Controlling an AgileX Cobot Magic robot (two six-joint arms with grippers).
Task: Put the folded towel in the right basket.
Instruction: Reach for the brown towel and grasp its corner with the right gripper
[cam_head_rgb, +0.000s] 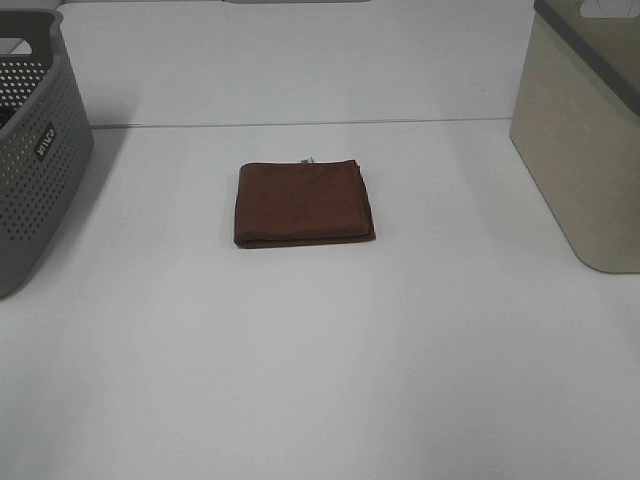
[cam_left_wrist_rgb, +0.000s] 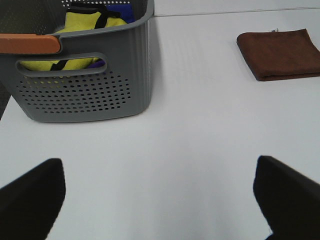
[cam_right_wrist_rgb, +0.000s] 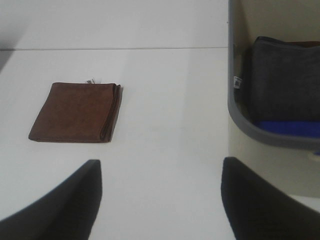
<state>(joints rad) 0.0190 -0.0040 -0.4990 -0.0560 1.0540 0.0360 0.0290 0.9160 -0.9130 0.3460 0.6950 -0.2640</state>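
Note:
A brown folded towel (cam_head_rgb: 303, 204) lies flat on the white table, near the middle. It also shows in the left wrist view (cam_left_wrist_rgb: 280, 53) and the right wrist view (cam_right_wrist_rgb: 76, 111). The beige right basket (cam_head_rgb: 590, 140) stands at the right edge; the right wrist view shows its rim (cam_right_wrist_rgb: 250, 127) with a dark grey towel (cam_right_wrist_rgb: 285, 82) and a blue cloth inside. My left gripper (cam_left_wrist_rgb: 160, 200) and right gripper (cam_right_wrist_rgb: 162, 200) are both open and empty, held well back from the towel. Neither arm shows in the high view.
A grey perforated basket (cam_head_rgb: 35, 150) stands at the left edge. The left wrist view shows it (cam_left_wrist_rgb: 82, 92) holding yellow cloth (cam_left_wrist_rgb: 87, 25) with an orange handle (cam_left_wrist_rgb: 30, 43). A seam in the table (cam_head_rgb: 300, 123) runs behind the towel.

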